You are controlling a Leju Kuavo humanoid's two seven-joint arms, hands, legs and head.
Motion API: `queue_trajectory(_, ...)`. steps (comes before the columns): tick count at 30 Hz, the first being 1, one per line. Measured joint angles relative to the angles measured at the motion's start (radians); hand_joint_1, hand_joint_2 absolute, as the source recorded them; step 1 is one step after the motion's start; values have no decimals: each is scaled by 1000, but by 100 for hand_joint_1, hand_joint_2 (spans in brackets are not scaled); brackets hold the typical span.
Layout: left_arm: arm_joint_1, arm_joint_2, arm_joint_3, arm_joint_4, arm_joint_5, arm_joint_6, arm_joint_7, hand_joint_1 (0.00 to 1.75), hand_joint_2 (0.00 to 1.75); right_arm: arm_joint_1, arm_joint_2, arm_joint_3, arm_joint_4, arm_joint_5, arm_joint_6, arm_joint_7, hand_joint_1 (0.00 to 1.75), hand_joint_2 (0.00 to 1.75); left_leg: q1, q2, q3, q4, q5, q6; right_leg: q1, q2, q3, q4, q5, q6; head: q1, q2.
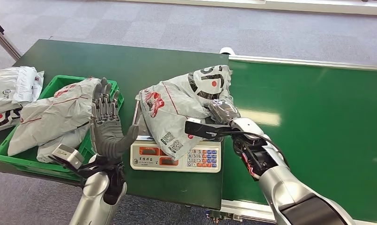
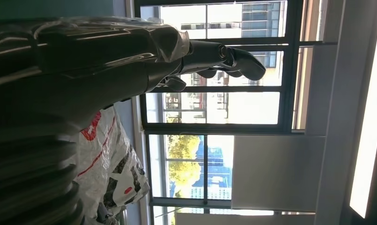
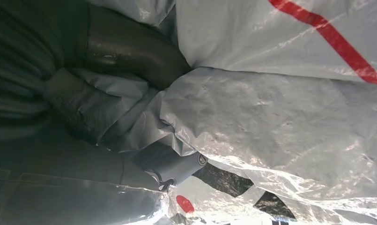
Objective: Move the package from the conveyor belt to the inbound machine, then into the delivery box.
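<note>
Package point(image 1: 177, 105), a crumpled grey poly mailer, lies on the scale point(image 1: 177, 157), its far end reaching the green conveyor belt point(image 1: 313, 117). The right hand point(image 1: 221, 111) clutches its edge. The left hand point(image 1: 109, 126) is raised, fingers spread, holding nothing, beside a green crate point(image 1: 55, 84) of parcels. Grey carpet point(image 1: 177, 23) surrounds the dark green table point(image 1: 125, 61); the left wrist view shows large windows point(image 2: 214, 108).

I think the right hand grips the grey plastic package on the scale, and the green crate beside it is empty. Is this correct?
Not fully. The right hand does grip the grey plastic package lying on the white electronic scale, but the green plastic crate beside it is not empty: the head view shows grey plastic bags already lying in it.
</note>
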Motion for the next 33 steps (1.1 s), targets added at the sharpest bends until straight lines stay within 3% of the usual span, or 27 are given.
queue_trajectory(8,-3,11,-23,21,2,14,0,0,175,-6,16,6,16,-20,-4,36,171,175,0,0,0,0,0,0,0,0,0,0,0,0,0,0)
queue_trajectory(12,-3,15,-32,25,2,14,0,0,175,-3,21,5,18,-47,-28,6,81,175,0,0,0,0,0,0,0,0,0,0,0,0,0,0)
queue_trajectory(13,-3,16,-33,26,2,14,0,0,175,0,21,5,18,-55,-33,-10,72,175,0,0,0,0,0,0,0,0,0,0,0,0,0,0)
queue_trajectory(16,-3,17,-35,29,3,12,0,0,175,7,22,4,18,-69,-35,-62,14,175,0,0,0,0,0,0,0,0,0,0,0,0,0,0)
queue_trajectory(17,-4,17,-37,29,3,12,0,0,175,9,22,4,18,-72,-32,-80,2,175,0,0,0,0,0,0,0,0,0,0,0,0,0,0)
queue_trajectory(28,-20,28,-62,38,0,19,0,0,175,43,23,38,17,-72,-11,-277,0,175,0,0,1,0,0,0,0,0,0,0,0,0,0,0)
queue_trajectory(33,-21,33,-63,38,-8,31,0,0,175,45,28,71,15,-64,-35,-295,0,175,0,0,1,0,0,0,0,0,1,0,0,0,0,0)
